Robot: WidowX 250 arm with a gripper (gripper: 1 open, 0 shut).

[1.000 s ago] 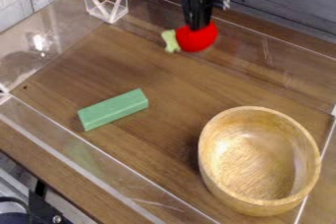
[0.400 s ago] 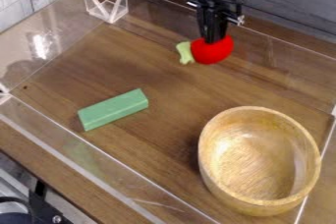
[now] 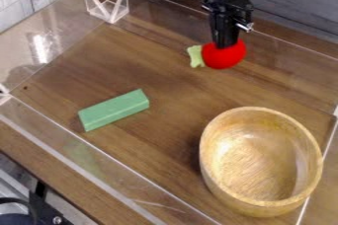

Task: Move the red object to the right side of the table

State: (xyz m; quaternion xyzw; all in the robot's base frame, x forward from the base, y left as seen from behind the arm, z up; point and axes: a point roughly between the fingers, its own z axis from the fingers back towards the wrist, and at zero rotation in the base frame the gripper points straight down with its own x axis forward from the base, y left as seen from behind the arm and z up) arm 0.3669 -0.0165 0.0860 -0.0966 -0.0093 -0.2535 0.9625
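the red ball (image 3: 224,54) is held just under the shut claw (image 3: 226,38), above the brown surface (image 3: 161,93)

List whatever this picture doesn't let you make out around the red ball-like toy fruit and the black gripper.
- Fingertips of the black gripper: small and dark in the camera view, their contact with the fruit unclear.
- Top of the glossy red ball-like toy fruit: hidden behind the gripper.
- Rest of the robot arm: cut off by the upper edge.
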